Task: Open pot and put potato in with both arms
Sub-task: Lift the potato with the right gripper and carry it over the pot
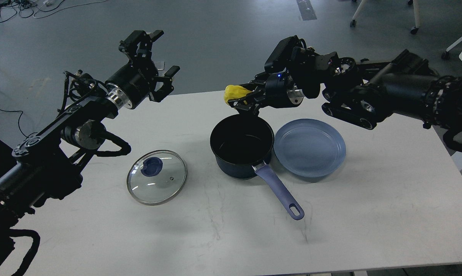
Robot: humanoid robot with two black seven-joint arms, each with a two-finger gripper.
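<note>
Grey floor, white worktop (pixel 369 214). Right fingers (pixel 241 100) clamped on potato (pixel 235 93), hanging just past far rim of open pot (pixel 241 147), so drop needs small pull toward me. Left fingers (pixel 160 63) spread wide, empty, far off. Glass lid (pixel 156 176) already lying left of pot.

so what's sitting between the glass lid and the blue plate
In the head view, the pot stands between the glass lid and the blue plate, open and dark inside, its handle pointing toward the near table edge.
</note>
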